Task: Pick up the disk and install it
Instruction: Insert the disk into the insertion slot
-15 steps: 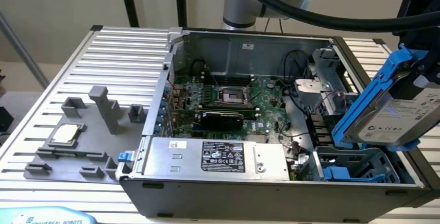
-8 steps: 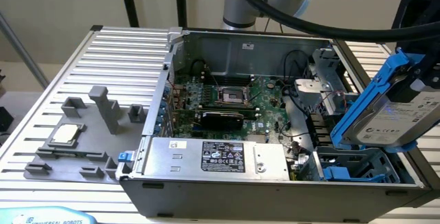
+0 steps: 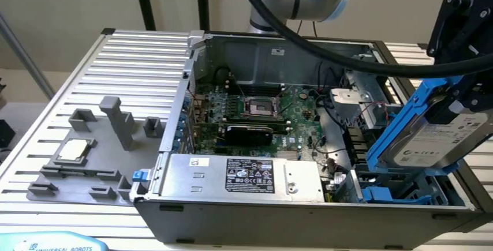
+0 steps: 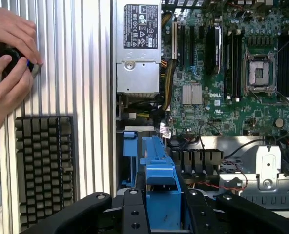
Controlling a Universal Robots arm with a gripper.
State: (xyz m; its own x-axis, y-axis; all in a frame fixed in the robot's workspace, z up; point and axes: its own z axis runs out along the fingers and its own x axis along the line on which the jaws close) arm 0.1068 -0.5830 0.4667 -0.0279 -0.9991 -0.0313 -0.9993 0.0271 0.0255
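My black gripper squeezed the flat silver-grey disk in its blue plastic frame. It hung tilted over the blue bay below the tool. I thought it needed straightening.

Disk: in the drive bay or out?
Out. The disk hangs tilted in the gripper, raised above the open computer case. Its lower end is near the blue bay bracket but not seated.
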